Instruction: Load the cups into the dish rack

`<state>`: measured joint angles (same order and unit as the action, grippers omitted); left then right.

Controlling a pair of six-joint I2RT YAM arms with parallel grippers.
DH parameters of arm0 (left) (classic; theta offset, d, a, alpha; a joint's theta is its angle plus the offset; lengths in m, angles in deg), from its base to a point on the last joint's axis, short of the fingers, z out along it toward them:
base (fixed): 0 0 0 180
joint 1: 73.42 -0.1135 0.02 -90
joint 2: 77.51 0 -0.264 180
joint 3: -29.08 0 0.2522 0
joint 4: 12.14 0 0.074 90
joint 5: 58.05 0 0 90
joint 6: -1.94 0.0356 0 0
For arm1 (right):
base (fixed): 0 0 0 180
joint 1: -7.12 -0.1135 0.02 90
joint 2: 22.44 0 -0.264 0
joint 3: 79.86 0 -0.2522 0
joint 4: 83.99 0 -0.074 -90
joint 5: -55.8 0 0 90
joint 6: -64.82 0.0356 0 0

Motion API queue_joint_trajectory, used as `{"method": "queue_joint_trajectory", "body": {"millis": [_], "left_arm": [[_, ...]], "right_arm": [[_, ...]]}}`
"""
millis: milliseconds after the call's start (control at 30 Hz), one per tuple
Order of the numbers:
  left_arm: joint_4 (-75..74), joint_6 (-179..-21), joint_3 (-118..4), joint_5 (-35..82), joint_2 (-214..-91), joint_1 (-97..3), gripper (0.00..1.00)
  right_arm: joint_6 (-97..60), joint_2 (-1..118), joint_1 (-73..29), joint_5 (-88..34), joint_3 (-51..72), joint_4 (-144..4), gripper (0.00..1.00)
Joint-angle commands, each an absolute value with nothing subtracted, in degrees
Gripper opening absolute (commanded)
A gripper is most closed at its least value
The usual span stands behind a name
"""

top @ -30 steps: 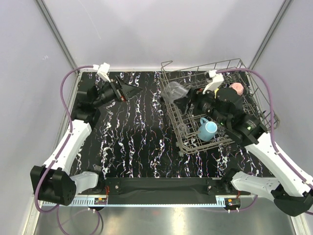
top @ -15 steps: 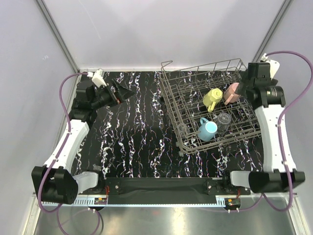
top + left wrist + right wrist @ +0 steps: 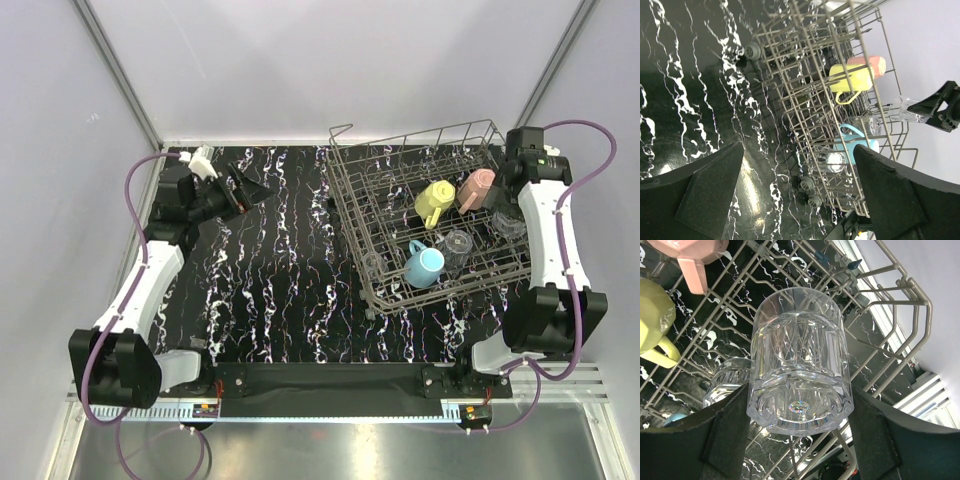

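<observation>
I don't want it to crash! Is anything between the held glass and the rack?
Nothing visible does. The clear glass in the right end effector hangs over bare dish rack wires; a second glass sits off to its side.

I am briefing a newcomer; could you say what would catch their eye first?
The clear glass clamped in the right gripper fills the right wrist view, with the dish rack behind it. In it sit a yellow mug, a pink mug and a blue mug. The left gripper hangs open at the table's left.
</observation>
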<state>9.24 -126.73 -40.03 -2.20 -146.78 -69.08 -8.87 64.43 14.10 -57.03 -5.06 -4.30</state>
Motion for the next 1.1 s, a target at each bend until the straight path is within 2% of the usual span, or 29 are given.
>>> {"method": "queue_joint_trajectory", "body": {"millis": [0, 300, 500, 867, 967, 1067], "left_arm": [[7.16, -127.35, -40.40, -4.09, -147.38, -69.38, 0.99], [10.59, -123.74, -41.72, 0.31, -143.78, -69.38, 0.99], [8.83, -125.23, -40.93, -1.71, -144.48, -69.29, 0.99], [8.04, -126.03, -40.75, -2.94, -144.74, -69.20, 0.99], [7.95, -126.11, -40.49, -3.03, -145.09, -69.20, 0.99], [7.43, -126.47, -40.32, -3.47, -145.45, -69.11, 0.99]], "right_arm": [[-9.18, 63.34, 14.77, -58.18, -5.38, -4.75, 0.00], [-9.01, 64.40, 14.85, -59.86, -2.92, -5.02, 0.00], [-9.10, 64.66, 15.29, -63.38, -0.63, -5.10, 0.00], [-6.46, 70.54, 16.61, -58.46, 0.25, -7.30, 0.00], [-5.76, 72.30, 16.88, -58.63, 0.42, -7.13, 0.04], [-5.32, 73.53, 17.14, -59.08, 0.42, -7.30, 0.18]]}}
